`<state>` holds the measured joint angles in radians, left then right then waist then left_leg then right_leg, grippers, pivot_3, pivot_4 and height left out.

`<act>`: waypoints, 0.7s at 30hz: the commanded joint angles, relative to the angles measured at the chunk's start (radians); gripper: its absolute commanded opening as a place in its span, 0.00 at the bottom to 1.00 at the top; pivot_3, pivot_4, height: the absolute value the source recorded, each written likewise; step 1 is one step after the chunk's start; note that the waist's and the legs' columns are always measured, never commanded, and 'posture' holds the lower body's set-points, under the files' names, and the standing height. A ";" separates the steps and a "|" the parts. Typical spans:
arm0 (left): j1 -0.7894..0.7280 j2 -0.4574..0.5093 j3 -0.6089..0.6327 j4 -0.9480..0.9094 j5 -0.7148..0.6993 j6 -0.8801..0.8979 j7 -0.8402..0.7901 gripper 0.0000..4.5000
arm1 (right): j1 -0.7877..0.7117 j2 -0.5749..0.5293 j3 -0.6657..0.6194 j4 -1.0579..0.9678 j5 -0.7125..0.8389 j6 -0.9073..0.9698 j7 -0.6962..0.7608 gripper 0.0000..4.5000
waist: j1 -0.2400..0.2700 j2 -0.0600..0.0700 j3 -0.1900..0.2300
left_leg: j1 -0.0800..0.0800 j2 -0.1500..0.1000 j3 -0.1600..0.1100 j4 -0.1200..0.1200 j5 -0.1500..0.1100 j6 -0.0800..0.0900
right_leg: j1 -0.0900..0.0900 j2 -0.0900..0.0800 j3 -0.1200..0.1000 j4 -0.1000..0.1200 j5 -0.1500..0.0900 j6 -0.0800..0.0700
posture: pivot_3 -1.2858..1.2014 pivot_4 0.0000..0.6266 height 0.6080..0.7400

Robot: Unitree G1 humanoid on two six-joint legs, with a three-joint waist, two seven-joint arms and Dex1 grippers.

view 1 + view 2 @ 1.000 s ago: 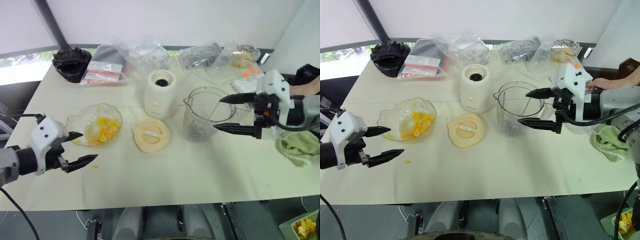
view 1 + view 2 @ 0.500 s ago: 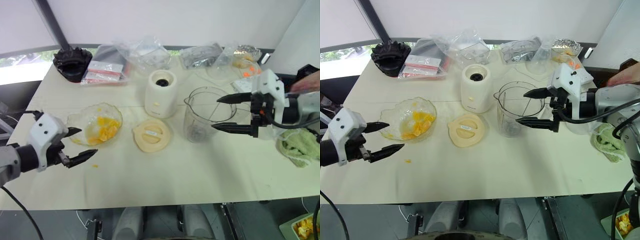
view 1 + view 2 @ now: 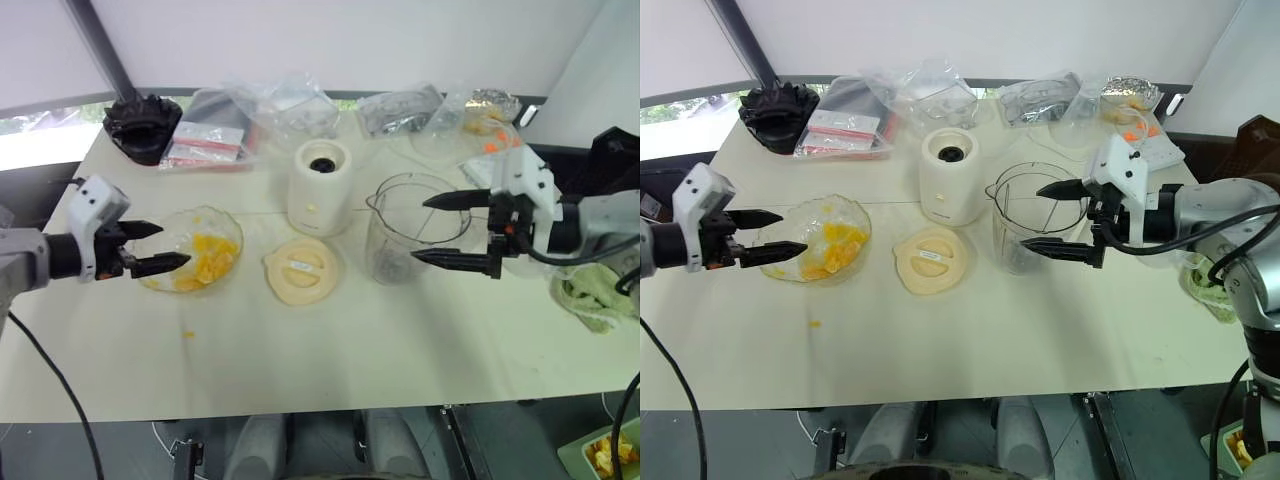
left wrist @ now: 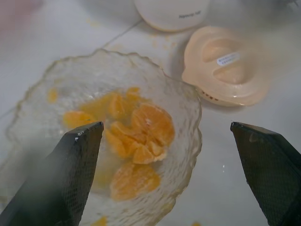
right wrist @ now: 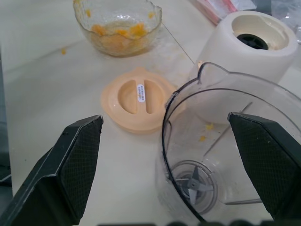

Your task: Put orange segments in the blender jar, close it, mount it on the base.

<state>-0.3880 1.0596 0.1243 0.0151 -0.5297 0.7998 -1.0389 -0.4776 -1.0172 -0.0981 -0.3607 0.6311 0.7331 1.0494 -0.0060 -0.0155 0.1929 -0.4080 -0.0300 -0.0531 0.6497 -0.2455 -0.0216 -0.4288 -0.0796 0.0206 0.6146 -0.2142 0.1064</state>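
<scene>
Our fingers are spread wide on both sides and hold nothing: the left gripper (image 3: 160,247) hangs at the left edge of the glass bowl (image 3: 152,243), one finger (image 4: 66,176) over the bowl's rim and the other (image 4: 272,169) out over the bare table, while the right gripper (image 3: 445,230) sits level with the top of the blender jar (image 3: 400,235), its two fingers pointing at the jar from the right, one by the rim and one lower by the wall; we cannot tell whether either tip touches the plastic. The orange segments (image 4: 136,136) lie heaped in the bowl, on its right half as we look down, with a few small bits stuck elsewhere on the glass and one scrap (image 3: 188,333) loose on the table nearer to us. The jar stands upright on the table (image 3: 330,350), open at the top, its dark blades (image 5: 194,185) at the bottom and a couple of tiny orange flecks inside. The base (image 3: 320,187) stands just left of and a little beyond the jar, its dark socket facing up. The lid (image 3: 302,270) lies flat between the bowl and the jar, nearer to us than the base. At the far edge we see clear plastic bags (image 3: 290,105) and a black part (image 3: 143,125) at the far left. A green cloth (image 3: 600,295) lies at the right edge.
</scene>
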 commanded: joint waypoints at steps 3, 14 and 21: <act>-0.098 -0.072 -0.149 0.126 0.127 -0.046 0.016 1.00 | 0.011 -0.003 -0.049 -0.047 0.014 0.000 -0.021 0.99 | -0.005 0.000 0.000 | 0.000 0.000 0.000 0.000 0.000 0.000 | 0.000 0.000 0.000 0.001 0.001 0.002 | 0.52 0.24 1.00; -0.250 -0.270 -0.232 0.414 0.322 -0.106 0.176 1.00 | 0.064 -0.020 -0.107 -0.110 0.048 0.046 -0.050 0.99 | -0.003 -0.001 0.000 | 0.000 0.000 -0.001 0.002 0.000 0.000 | 0.000 0.000 0.000 0.003 0.002 0.004 | 0.52 0.24 1.00; -0.349 -0.351 -0.186 0.570 0.313 -0.042 0.195 1.00 | 0.075 -0.021 -0.111 -0.120 0.050 0.050 -0.066 0.99 | -0.004 -0.001 0.000 | 0.000 0.000 -0.001 0.004 0.000 0.000 | 0.000 0.000 0.000 0.004 0.002 0.004 | 0.52 0.24 1.00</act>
<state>-0.7121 0.7049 -0.0985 0.5703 -0.2085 0.7404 -0.8433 -0.3988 -1.0255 -0.1736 -0.4511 0.6719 0.7889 0.9877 -0.0102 -0.0167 0.1930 -0.4080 -0.0304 -0.0544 0.6533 -0.2454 -0.0215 -0.4285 -0.0795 0.0205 0.6188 -0.2121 0.1103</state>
